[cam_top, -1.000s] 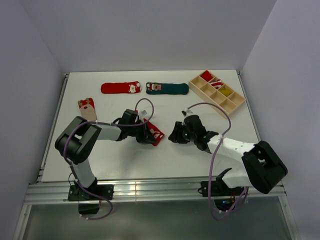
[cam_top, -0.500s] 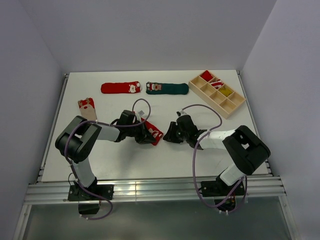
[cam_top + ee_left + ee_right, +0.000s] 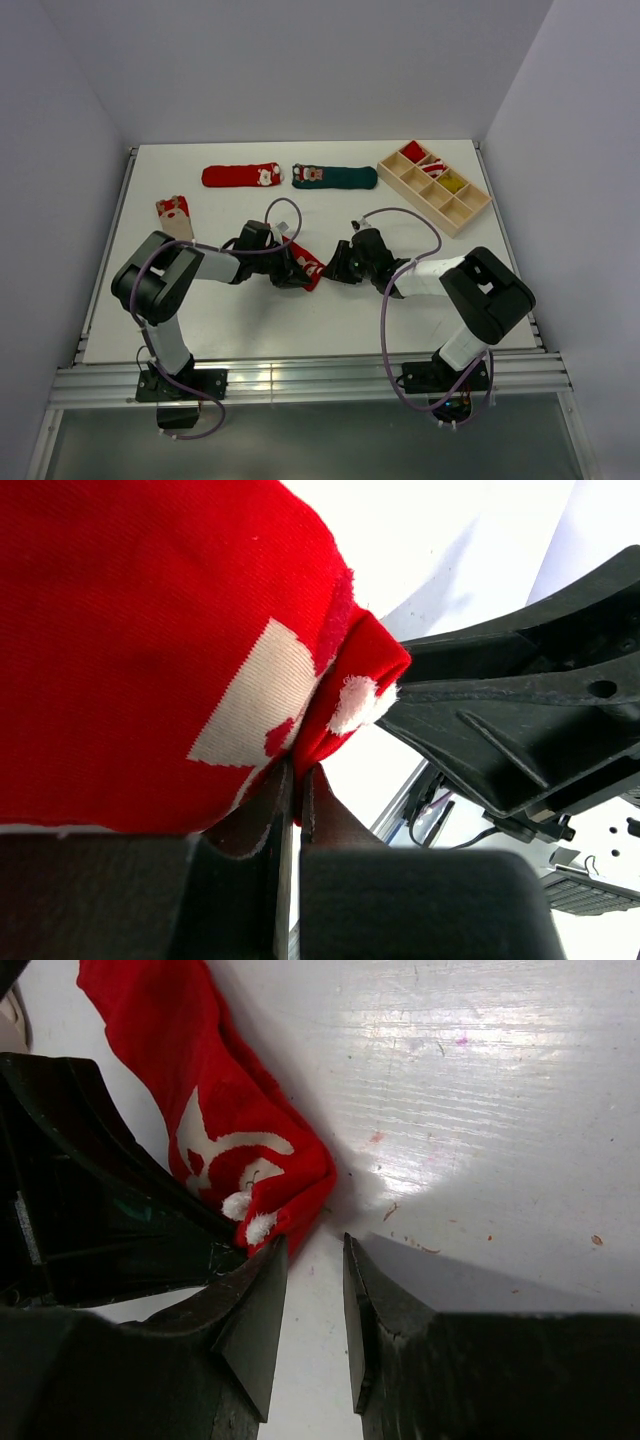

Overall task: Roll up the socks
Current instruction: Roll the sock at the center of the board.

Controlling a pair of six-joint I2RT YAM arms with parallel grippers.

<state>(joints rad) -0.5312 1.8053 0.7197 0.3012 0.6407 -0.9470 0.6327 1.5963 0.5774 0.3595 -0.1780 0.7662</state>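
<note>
A red sock [image 3: 310, 267] lies mid-table. My left gripper [image 3: 295, 268] is shut on the edge of this red sock [image 3: 150, 650], pinching its fabric between the fingertips. My right gripper [image 3: 335, 270] sits just right of it. In the right wrist view the right gripper [image 3: 315, 1255] is open with bare table between its jaws, its left fingertip touching the cuff end of the red sock [image 3: 235, 1150]. Three more socks lie flat: a second red one [image 3: 240, 176] and a dark green one [image 3: 335, 176] at the back, a beige one with red cuff [image 3: 175, 217] at the left.
A wooden compartment box [image 3: 433, 185] stands at the back right, with red, white and yellow items in some cells. Cables loop over both arms. The table's near edge is a metal rail [image 3: 300, 380].
My right gripper has slid left up to the red sock's cuff end, and its jaws have narrowed a little. The left gripper has kept its hold and place.
</note>
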